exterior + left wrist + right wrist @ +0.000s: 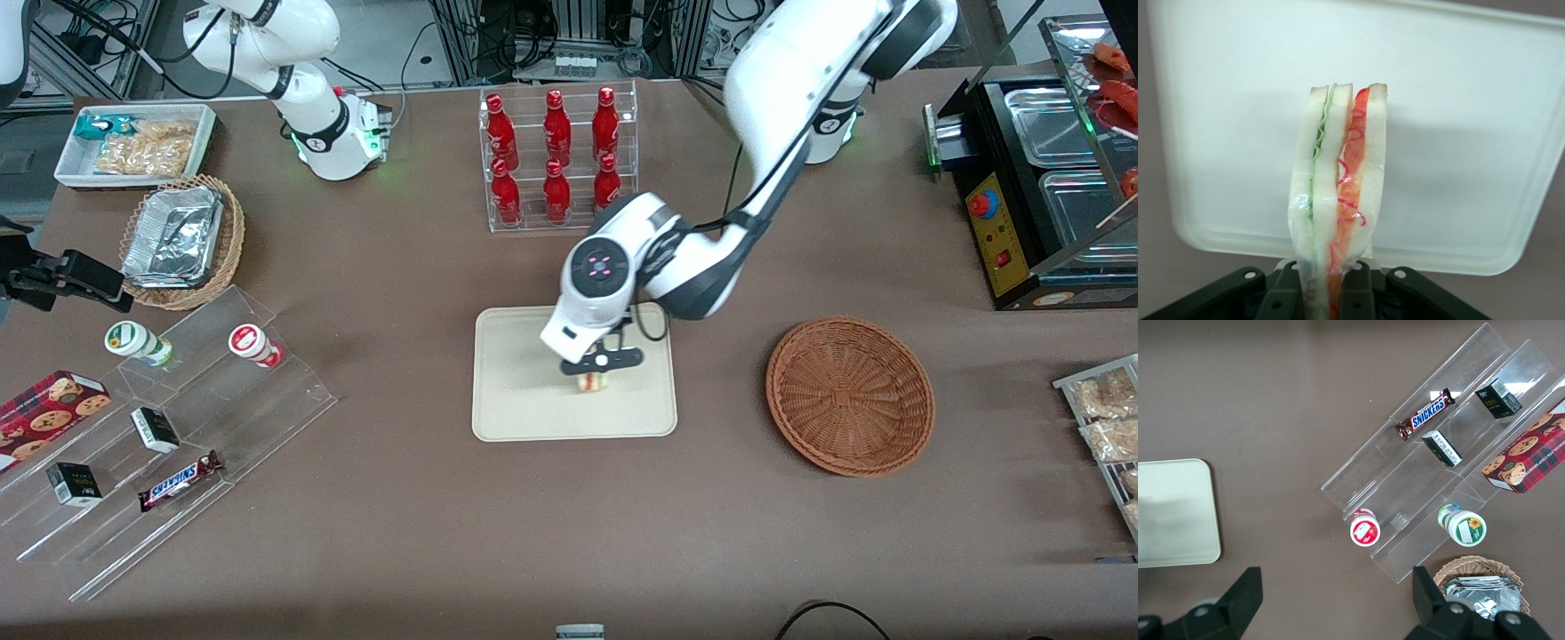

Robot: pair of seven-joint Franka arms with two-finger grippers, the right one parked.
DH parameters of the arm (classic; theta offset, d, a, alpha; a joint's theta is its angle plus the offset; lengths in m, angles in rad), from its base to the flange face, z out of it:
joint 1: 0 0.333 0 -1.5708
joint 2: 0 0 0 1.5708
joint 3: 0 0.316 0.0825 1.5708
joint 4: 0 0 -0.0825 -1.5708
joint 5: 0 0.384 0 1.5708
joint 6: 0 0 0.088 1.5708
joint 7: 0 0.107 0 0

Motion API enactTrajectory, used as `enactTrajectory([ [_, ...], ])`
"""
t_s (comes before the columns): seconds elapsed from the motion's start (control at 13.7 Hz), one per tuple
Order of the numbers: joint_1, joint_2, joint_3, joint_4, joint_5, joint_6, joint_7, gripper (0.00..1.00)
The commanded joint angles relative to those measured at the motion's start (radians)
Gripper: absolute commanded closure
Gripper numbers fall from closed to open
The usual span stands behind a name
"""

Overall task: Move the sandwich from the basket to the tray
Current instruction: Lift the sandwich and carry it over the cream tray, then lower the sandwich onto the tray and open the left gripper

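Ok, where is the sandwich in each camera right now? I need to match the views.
Front view: the sandwich sits under the gripper, over the tray, nearer the camera than the bottle rack.
Left wrist view: the sandwich stands edge-on, held between the gripper's fingers, with the tray below it.
Right wrist view: not in it; only the tray's corner shows.
Shared landmark: the tray.

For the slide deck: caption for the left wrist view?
Gripper shut on the sandwich, held above the tray.
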State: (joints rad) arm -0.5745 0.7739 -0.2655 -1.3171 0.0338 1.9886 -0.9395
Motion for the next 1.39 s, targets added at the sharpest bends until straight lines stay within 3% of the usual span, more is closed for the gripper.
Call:
enactTrajectory([
  [0.0,-0.03,0.117,0.005,0.159,0.012,-0.025,-0.036,0.86],
  [0.22,-0.031,0.151,0.005,0.159,0.075,0.001,-0.035,0.84],
  [0.51,-0.031,0.151,0.005,0.157,0.078,-0.001,-0.031,0.73],
  [0.66,-0.031,0.143,0.006,0.159,0.078,-0.001,-0.041,0.48],
  [0.73,-0.03,0.139,0.006,0.159,0.08,-0.004,-0.039,0.12],
  [0.8,-0.03,0.136,0.017,0.159,0.089,-0.004,-0.038,0.01],
  [1.02,-0.027,0.076,0.032,0.159,0.11,-0.037,-0.041,0.0],
  [1.31,0.007,-0.1,0.072,0.135,0.117,-0.179,-0.021,0.0],
])
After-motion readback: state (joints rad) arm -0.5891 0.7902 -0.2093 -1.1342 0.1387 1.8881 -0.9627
